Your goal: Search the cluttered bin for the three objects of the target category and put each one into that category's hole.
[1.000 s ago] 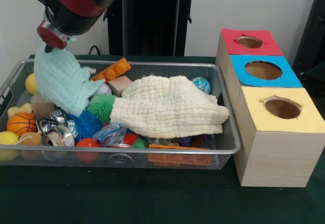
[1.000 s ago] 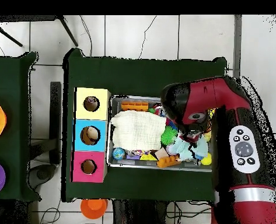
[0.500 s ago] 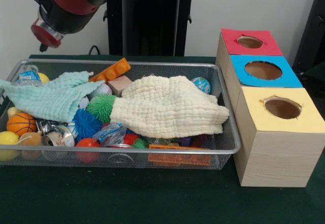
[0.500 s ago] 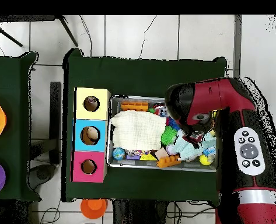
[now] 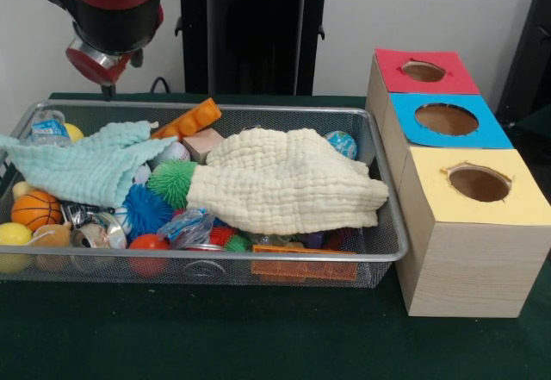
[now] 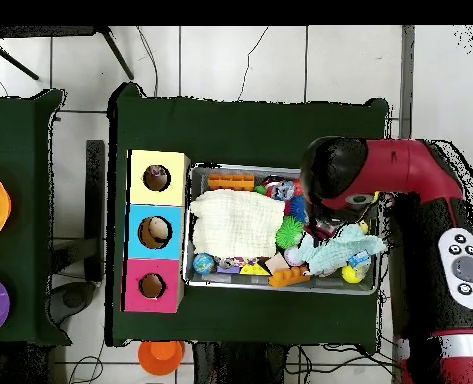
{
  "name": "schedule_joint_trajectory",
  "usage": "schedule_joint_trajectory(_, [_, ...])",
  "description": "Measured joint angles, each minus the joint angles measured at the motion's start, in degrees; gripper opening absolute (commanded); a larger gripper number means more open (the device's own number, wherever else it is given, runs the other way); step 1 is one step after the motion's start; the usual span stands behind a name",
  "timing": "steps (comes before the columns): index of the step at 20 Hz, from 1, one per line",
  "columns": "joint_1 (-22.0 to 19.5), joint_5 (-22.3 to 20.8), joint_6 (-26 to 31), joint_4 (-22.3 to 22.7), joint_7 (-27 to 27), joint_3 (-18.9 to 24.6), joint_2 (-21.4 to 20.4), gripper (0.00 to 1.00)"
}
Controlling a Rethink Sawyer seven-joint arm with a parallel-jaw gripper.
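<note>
Three boxes (image 5: 469,195) (yellow nearest, then blue, then red) are lined up right of the wire bin (image 5: 379,251). Inside it, a cream cloth (image 5: 288,182) is spread over toys; a mint cloth (image 5: 82,165) lies left. The gripper (image 5: 108,87) is held above the bin's left end; its fingers cannot be made out.

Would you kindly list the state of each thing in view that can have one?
End effector: raised above the bin's end, holding nothing; open or shut unclear.
Mint cloth: lying spread, draped over the bin's rim.
Cream cloth: lying over the toys.
Wire bin: full.
Blue hole: open.
</note>
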Motion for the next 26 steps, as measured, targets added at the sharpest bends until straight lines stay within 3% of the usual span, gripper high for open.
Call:
schedule_joint_trajectory(1, [-1.27, 3.11, -2.06, 1.29, 0.00, 1.07, -0.16, 1.00])
schedule_joint_trajectory(9, [-4.79, 12.95, -11.18, 6.40, 0.00, 5.05, -1.43, 1.00])
schedule_joint_trajectory(17, [-6.63, 18.31, -20.28, 9.44, 0.00, 8.27, -2.45, 1.00])
schedule_joint_trajectory(19, [-7.49, 20.51, -26.38, 11.17, 0.00, 9.63, -2.64, 1.00])
schedule_joint_trajectory(26, [-9.49, 23.46, -38.49, 16.06, 0.00, 11.65, -3.60, 1.00])
